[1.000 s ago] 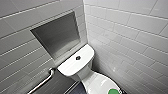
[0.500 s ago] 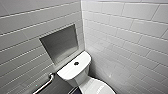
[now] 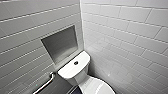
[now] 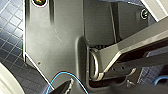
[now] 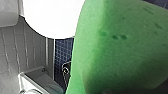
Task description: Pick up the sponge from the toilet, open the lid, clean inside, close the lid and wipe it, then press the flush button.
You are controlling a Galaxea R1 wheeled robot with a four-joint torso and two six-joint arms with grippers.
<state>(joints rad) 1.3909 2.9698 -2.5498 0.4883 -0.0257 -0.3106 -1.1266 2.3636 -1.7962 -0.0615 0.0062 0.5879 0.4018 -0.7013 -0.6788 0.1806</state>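
The white toilet (image 3: 75, 71) stands in the corner of the tiled walls. Its round dark flush button (image 3: 76, 63) sits in the middle of the flat tank top. The glossy lid (image 3: 100, 88) is down and cut off by the picture's lower edge. In the right wrist view the bright green sponge (image 5: 120, 50) looms very close to the camera, held in my shut right gripper. Beside it is a white rounded part of the toilet (image 5: 52, 17). The left wrist view shows my own dark plate and arm over the floor, with nothing held.
A grey recessed niche (image 3: 61, 43) is set in the wall behind the tank. A metal grab bar (image 3: 46, 82) runs along the wall left of the toilet. Dark blue mosaic floor (image 4: 10, 50) lies below. White tiled walls close in on both sides.
The head camera has tilted upward, so the toilet now sits lower in the picture. The green sponge seen at the bottom edge a second ago has slipped out of it.
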